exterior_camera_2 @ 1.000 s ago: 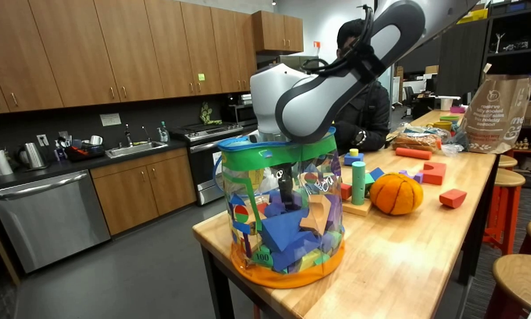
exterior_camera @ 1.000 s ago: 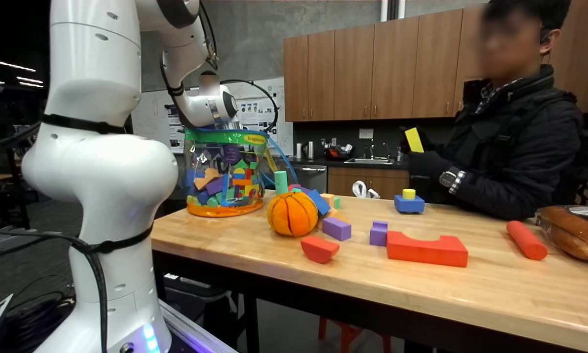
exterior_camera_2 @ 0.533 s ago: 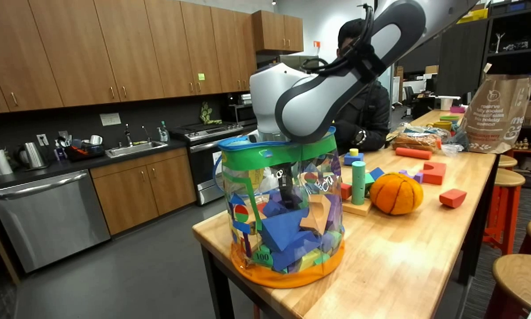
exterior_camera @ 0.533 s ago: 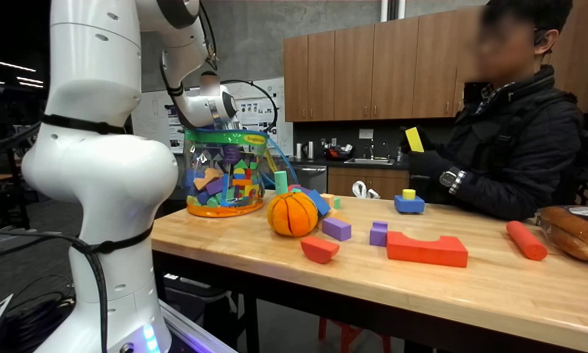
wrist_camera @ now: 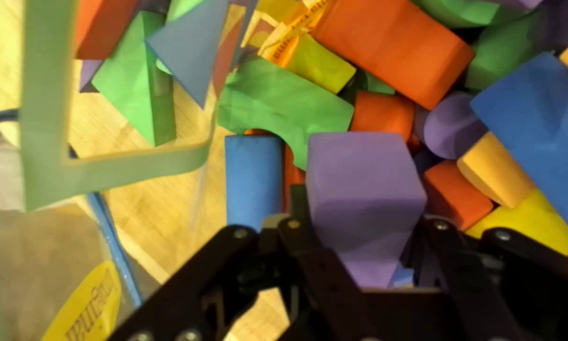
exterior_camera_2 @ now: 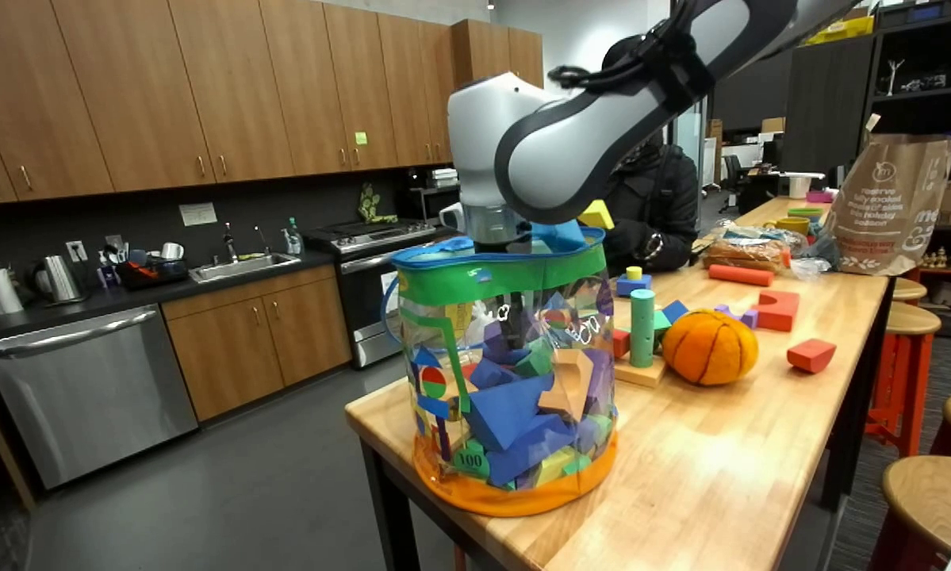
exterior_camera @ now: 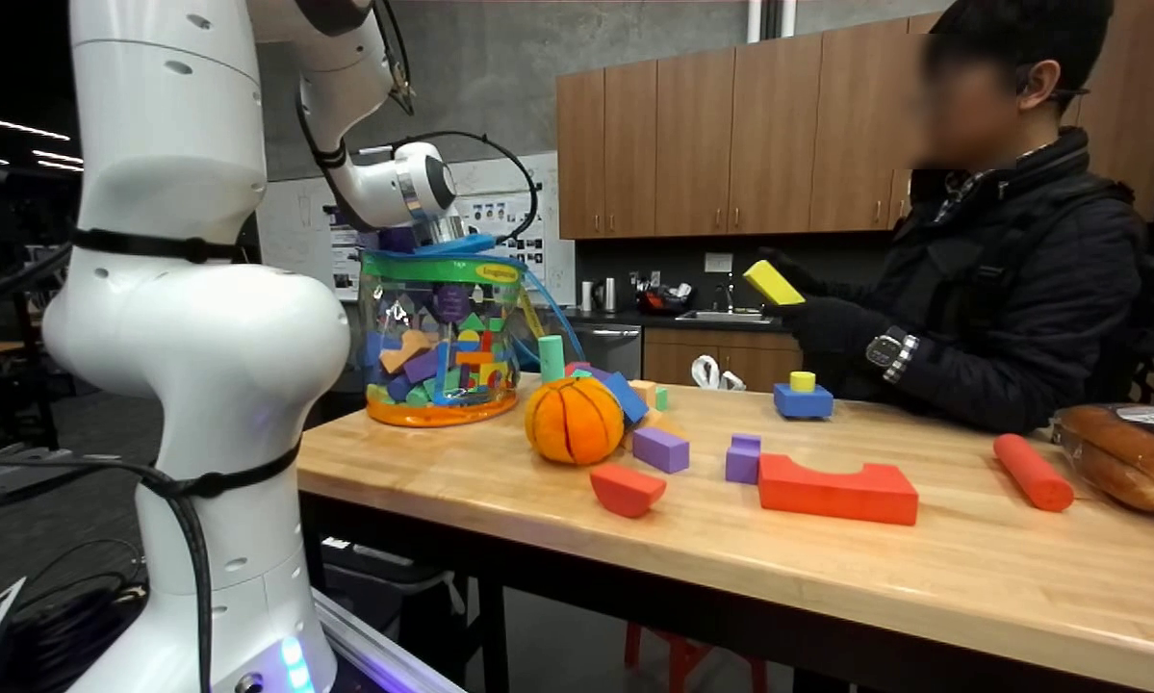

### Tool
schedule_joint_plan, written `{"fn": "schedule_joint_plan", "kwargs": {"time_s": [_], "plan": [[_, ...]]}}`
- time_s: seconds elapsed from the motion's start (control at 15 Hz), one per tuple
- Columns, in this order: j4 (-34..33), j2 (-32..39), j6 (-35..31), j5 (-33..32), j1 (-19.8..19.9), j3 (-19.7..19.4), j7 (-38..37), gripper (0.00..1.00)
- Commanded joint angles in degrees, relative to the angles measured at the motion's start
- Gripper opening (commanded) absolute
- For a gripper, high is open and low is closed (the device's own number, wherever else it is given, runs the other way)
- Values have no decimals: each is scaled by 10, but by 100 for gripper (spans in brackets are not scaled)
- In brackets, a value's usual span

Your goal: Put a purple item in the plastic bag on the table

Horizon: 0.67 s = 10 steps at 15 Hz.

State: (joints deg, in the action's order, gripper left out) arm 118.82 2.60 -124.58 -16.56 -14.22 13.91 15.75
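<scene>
Looking thru the wrist view, we've the claw [wrist_camera: 362, 208] clamped on a purple block [wrist_camera: 366, 173], fingers [wrist_camera: 299, 203] on both sides, prob. b/c those flat sides give a firm hold, while its end pokes past the tips so it should drop free easily once let go. That block is still inside the plastic bag [exterior_camera_2: 515, 277], below the rim and over the heap of toy blocks [exterior_camera_2: 515, 412]; whether it touches them we can't tell. Imo lifting it out and the release are left. Bag stands upright at the end of the table [exterior_camera_2: 729, 468], mouth up, prob. so the arm [exterior_camera_2: 554, 159] can come straight down into it, w/ the heap likely weighing down the base. Vs. a moment ago, in both exterior views the arm's wrist end sits higher over the rim, and its dark fingers reach less deep, so a green block [exterior_camera_2: 534, 359] shows next to them. A blue part of the hand now shows above the rim too, so we'd watch it doesn't snag when backing out. The person [exterior_camera: 1029, 279] has shifted and tipped the yellow block [exterior_camera: 774, 282] they hold; why, we can't say. Orange ball [exterior_camera: 575, 421], red arch [exterior_camera: 838, 493] and the spare purple piece [exterior_camera: 660, 449] on the table look the same as b4, afaict.
</scene>
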Motion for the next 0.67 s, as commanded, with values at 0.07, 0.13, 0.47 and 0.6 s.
{"fn": "schedule_joint_plan", "kwargs": {"time_s": [0.07,0.13,0.47,0.6], "plan": [[23,-98,46,14,-4,5,27,17],[25,-114,55,14,-6,6,30,17],[40,-181,34,-8,-11,6,19,17],[51,-204,11,-20,-9,7,7,17]]}}
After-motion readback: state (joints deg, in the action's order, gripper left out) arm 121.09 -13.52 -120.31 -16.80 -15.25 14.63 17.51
